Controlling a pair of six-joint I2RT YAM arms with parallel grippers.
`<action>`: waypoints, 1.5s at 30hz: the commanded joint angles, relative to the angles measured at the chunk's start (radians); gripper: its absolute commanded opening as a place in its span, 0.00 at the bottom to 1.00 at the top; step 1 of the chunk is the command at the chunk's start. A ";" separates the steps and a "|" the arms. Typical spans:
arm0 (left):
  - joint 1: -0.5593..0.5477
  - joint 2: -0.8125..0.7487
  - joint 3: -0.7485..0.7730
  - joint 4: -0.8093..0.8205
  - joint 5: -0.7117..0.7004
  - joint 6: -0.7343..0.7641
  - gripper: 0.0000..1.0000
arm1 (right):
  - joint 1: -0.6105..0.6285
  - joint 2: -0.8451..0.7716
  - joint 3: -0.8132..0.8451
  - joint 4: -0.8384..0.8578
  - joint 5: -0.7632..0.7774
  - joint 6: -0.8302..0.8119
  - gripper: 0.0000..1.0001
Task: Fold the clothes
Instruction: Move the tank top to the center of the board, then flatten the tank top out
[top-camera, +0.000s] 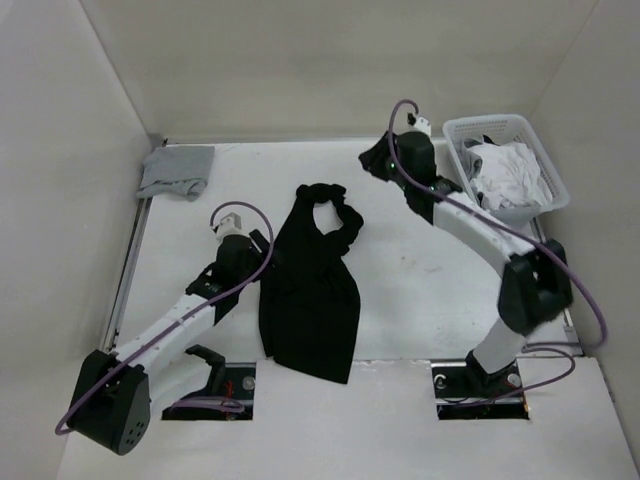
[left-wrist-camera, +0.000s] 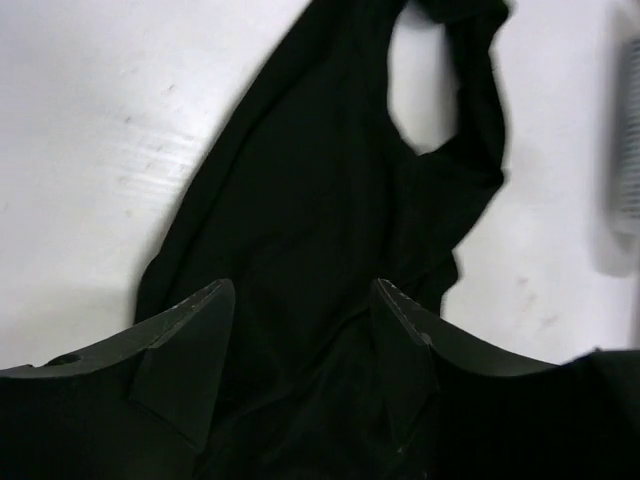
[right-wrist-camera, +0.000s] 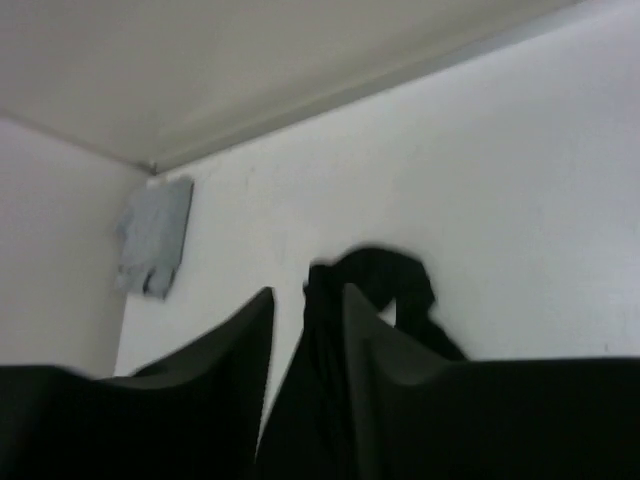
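While outstretched, left arm (top-camera: 180, 320) over clothes (top-camera: 310, 300)

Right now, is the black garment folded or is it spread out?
Not folded. The black garment lies loose as one long strip on the table, and its far end is bunched around a loop.

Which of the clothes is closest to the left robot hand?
The black garment, right by the left gripper; the grey one lies in the far corner.

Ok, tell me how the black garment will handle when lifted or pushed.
Probably floppy: the black garment lies wrinkled, its top bunched into a loop. Lifted by one edge, it would likely hang limp. Pushed, it would probably crumple, not slide whole.
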 joint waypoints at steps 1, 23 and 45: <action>-0.067 0.044 0.015 -0.146 -0.215 0.063 0.54 | 0.211 -0.251 -0.340 -0.031 0.067 -0.066 0.18; -0.045 0.257 -0.009 -0.022 -0.088 0.016 0.05 | 0.411 -0.203 -0.673 -0.158 0.022 0.072 0.06; 0.085 0.373 0.292 0.037 -0.278 0.082 0.49 | 0.009 -0.092 -0.365 -0.101 0.210 -0.097 0.39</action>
